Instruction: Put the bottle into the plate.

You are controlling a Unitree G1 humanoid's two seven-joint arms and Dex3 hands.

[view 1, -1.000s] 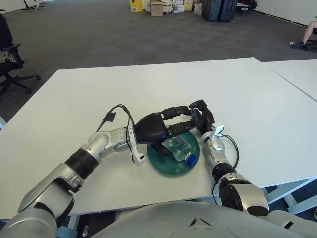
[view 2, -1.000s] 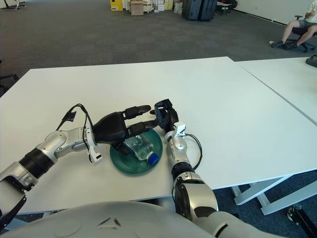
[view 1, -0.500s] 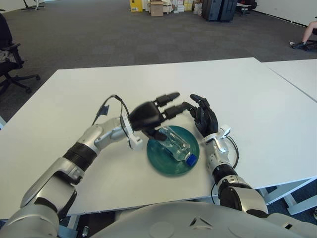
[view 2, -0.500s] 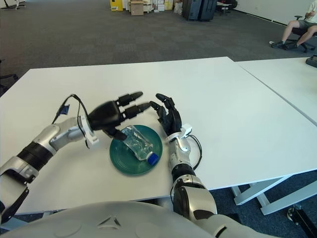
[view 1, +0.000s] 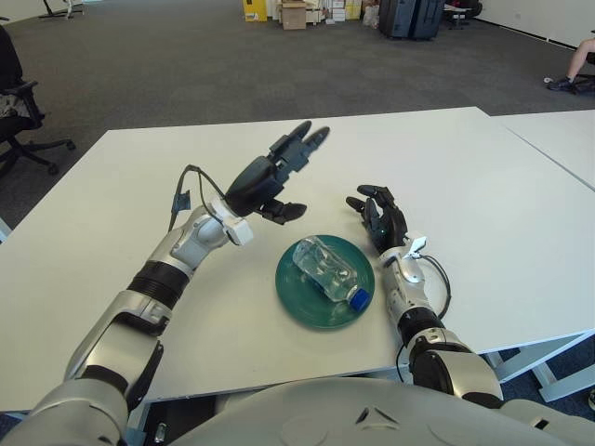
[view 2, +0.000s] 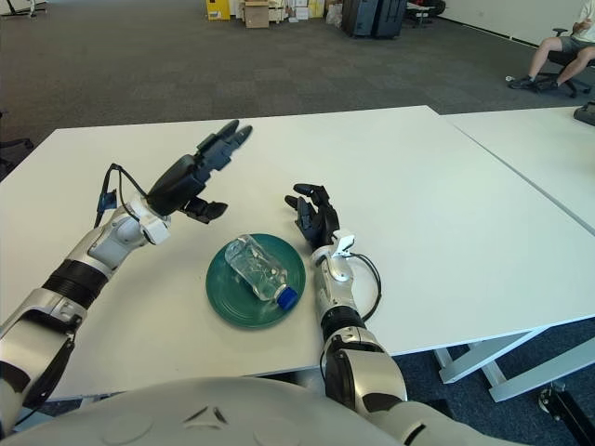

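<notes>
Left eye view, left hand [view 1: 270, 175] raised above the table [view 1: 465, 177], fingers spread, empty, right hand [view 1: 379, 220] open just right of the green plate [view 1: 296, 295], clear blue-capped bottle [view 1: 330, 271] lying on its side in the plate

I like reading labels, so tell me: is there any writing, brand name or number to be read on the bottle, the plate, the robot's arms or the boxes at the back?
No text can be read anywhere.
Bottle, lying in the green plate: clear, blue cap, no label visible.
Left hand and right hand: no markings legible.
Boxes at the back: any print too small to read.
</notes>
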